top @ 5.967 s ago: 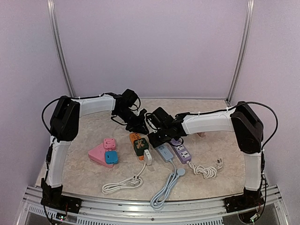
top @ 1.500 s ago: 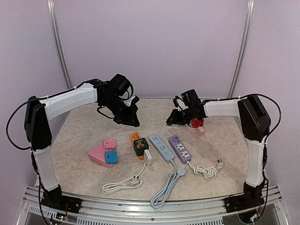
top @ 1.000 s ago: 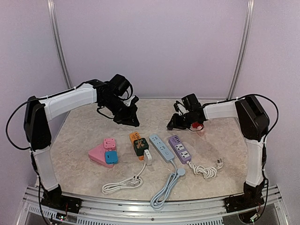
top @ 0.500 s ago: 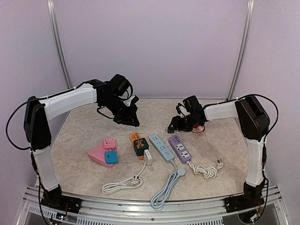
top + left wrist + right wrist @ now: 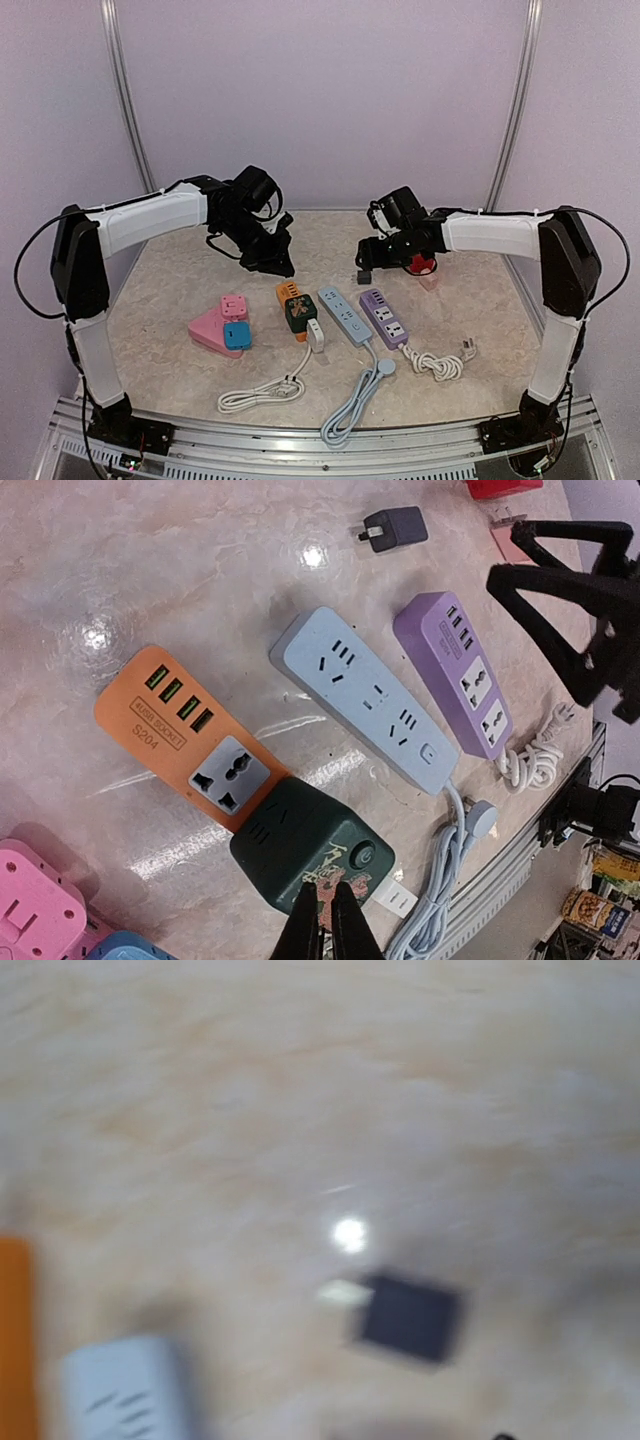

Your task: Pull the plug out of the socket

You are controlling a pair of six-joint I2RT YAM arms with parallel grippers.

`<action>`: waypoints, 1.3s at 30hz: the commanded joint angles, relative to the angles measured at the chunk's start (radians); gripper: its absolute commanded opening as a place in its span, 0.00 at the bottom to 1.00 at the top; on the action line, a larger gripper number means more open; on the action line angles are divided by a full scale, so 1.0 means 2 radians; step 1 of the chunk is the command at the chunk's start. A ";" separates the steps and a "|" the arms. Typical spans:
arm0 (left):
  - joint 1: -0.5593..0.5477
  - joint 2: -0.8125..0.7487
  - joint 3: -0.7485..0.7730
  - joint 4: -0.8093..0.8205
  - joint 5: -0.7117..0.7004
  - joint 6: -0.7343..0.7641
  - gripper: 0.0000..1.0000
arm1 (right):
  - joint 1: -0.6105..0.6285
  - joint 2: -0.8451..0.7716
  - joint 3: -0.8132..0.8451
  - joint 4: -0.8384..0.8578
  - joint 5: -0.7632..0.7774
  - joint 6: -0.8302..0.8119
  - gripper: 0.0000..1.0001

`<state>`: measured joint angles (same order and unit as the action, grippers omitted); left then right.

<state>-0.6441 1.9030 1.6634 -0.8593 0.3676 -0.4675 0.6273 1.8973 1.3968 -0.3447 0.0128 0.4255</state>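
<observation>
The right gripper (image 5: 503, 552) has its fingers apart and holds nothing. The plug (image 5: 392, 525) lies loose just beyond them. The left gripper (image 5: 325, 932) is pinched together, empty, above the green socket (image 5: 305, 845).

Both arms are built alike. The left arm (image 5: 150, 215) and the right arm (image 5: 495, 233) wear smooth white shells on their long links, with bulky black housings at the joints. Thin black cables (image 5: 15, 272) loop loose past the elbows. The bases (image 5: 118, 425) are black too. The left tool (image 5: 326, 935) ends in two slim dark fingers, while the right tool (image 5: 370, 258) ends in black, skeletal triangular frames.
</observation>
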 commanded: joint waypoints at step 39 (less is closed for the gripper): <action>0.035 -0.009 -0.028 0.017 -0.001 -0.010 0.06 | 0.228 0.043 0.030 -0.096 0.076 0.049 0.16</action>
<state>-0.5781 1.9030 1.6272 -0.8490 0.3656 -0.4721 1.1130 1.9591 1.4055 -0.5209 0.1043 0.5362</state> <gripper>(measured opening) 0.057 0.233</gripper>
